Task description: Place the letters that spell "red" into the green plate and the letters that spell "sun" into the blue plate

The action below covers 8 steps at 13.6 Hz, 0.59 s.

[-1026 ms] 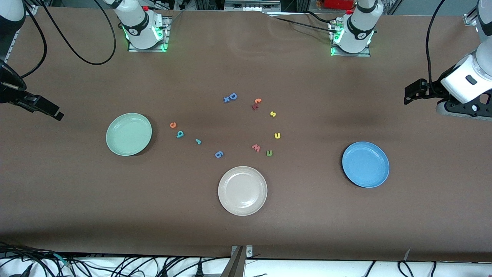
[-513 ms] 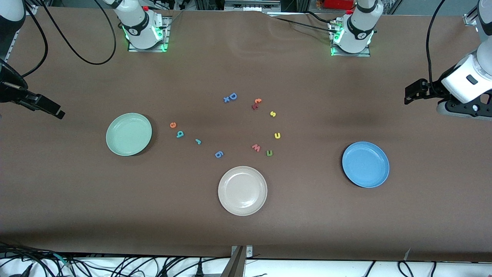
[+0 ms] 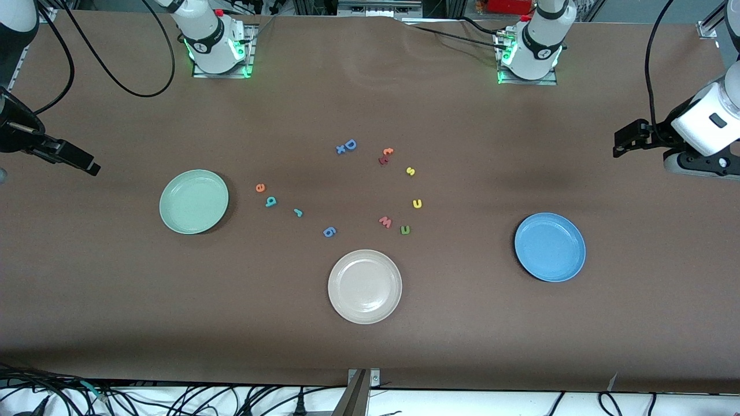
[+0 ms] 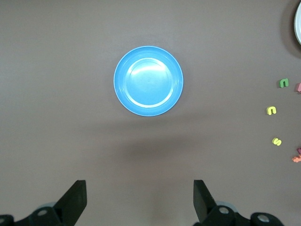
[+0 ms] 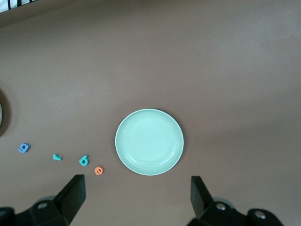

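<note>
Front view: we hold both grippers spread apart and empty, left gripper (image 3: 621, 140) and right gripper (image 3: 87, 166) over opposite table ends. Red's letters (image 3: 270, 201) lie beside the green plate (image 3: 193, 201); sun's letters (image 3: 417, 203) sit mid-table, well apart from the blue plate (image 3: 549, 247).

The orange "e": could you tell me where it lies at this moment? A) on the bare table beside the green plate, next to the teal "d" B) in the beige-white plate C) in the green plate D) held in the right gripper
A: the orange "e" lies on the table between the green plate and the teal "d", touching neither.
</note>
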Tool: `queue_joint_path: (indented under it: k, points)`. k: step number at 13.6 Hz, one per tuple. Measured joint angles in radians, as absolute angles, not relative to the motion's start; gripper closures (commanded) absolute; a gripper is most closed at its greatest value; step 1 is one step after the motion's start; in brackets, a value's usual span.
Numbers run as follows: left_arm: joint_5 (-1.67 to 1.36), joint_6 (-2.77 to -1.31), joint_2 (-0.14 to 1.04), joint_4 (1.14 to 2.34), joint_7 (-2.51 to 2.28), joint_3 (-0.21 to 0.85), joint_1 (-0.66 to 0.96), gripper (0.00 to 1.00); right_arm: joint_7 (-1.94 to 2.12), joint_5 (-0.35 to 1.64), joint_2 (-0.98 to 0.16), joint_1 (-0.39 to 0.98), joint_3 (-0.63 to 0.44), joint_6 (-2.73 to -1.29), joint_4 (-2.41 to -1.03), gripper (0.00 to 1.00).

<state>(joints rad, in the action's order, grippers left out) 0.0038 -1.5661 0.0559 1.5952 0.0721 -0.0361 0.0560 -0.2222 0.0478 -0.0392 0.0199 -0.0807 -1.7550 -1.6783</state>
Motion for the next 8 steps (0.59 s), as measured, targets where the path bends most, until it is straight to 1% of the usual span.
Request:
queue_joint_path:
  k: [8]
  points:
    - [0.004, -1.565, 0.056, 1.595, 0.006, -0.027, 0.063, 0.0, -0.222, 0.048, -0.039, 0.02, -0.081, -1.755, -1.678, 0.01]
